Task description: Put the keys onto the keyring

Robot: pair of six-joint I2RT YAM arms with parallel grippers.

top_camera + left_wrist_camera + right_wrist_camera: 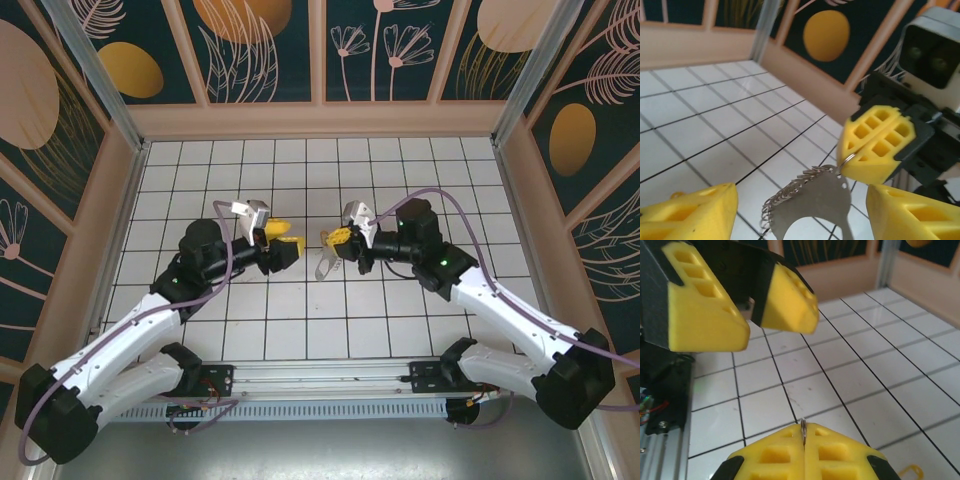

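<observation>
My right gripper (338, 238) (804, 429) is shut on the keyring (803, 428), a thin wire loop whose edge pokes out between the yellow fingers (879, 145). From the keyring (847, 161) hang the keys (790, 192) (324, 264), a toothed silvery fringe along a flat metal blade (822, 207), above the tiled floor. My left gripper (296, 243) (801, 202) (777, 330) faces the right one at close range. It is open, its jaws standing short of the hanging bunch without touching it.
The white tiled floor (300, 330) is walled by a wooden frame with dark patterned panels (320, 120). Both arms reach inward from the aluminium rail (320, 378) at the near edge. Open floor lies behind and in front of the grippers.
</observation>
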